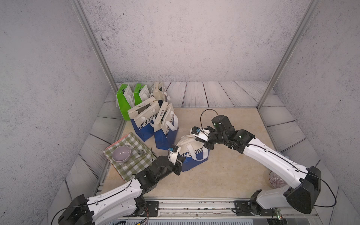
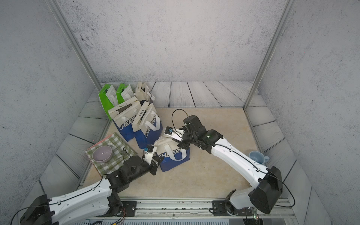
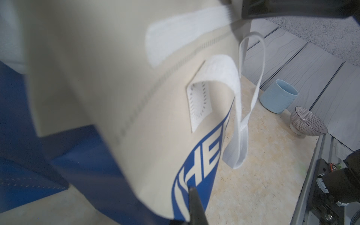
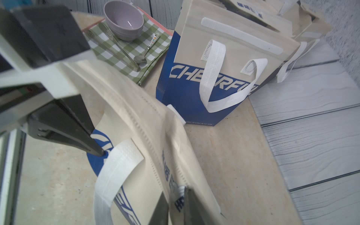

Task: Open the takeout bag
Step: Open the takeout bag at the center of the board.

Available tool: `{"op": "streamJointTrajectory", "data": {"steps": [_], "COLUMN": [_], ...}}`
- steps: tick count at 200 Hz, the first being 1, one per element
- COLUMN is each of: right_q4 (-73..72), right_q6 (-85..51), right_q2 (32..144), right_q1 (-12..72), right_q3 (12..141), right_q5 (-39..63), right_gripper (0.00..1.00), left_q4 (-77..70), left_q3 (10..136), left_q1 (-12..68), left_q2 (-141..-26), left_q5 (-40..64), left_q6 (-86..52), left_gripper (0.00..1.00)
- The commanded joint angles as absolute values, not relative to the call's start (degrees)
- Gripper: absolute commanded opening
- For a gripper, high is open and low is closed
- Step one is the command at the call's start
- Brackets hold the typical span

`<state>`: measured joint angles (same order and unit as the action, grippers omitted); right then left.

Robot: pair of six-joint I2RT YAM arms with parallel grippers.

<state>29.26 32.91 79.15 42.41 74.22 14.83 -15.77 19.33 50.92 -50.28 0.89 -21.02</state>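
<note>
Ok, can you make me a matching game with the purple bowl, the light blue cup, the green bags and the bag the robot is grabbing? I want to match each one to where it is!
Things:
1. purple bowl
2. light blue cup
3. green bags
4. takeout bag

Places:
A. far corner, on the robot's left side
B. between the left gripper and the right gripper
C. on the checked cloth
D. at the edge of the table, on the robot's right side

Pairs: 1-C, 2-D, 3-A, 4-B
</note>
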Motion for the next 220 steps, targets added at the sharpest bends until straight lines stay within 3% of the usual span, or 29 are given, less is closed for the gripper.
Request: {"op": "streamJointTrajectory", "data": {"steps": [1,10,137,220], "right_q4": [28.5,28.5,44.8,47.0], "right_q6": [32.3,32.3,40.6,44.4], "right_q2": [78.2,78.2,85.2,89.2], "right_q1": [42.1,42.1,41.9,41.2], "right_q3": [74.2,74.7,95.8,101.5], "right_q5": [12.3,11.6,8.8,5.2], "right_gripper": [0.05,0.00,0.00,0.00], "left_q4": [-14.0,-14.0,-12.7,-11.9], "left_q3": [18.4,18.5,18.2,17.9], "left_q1": [51.3,51.3,51.3,51.3], "left_q2": [-49.8,-49.8,-49.1,-48.8], "left_q5": [1.9,1.8,1.5,1.0], "left_q6": [-21.0,-20.8,-20.3,-20.1], "left_gripper": [0.00,0.00,0.00,0.00]}}
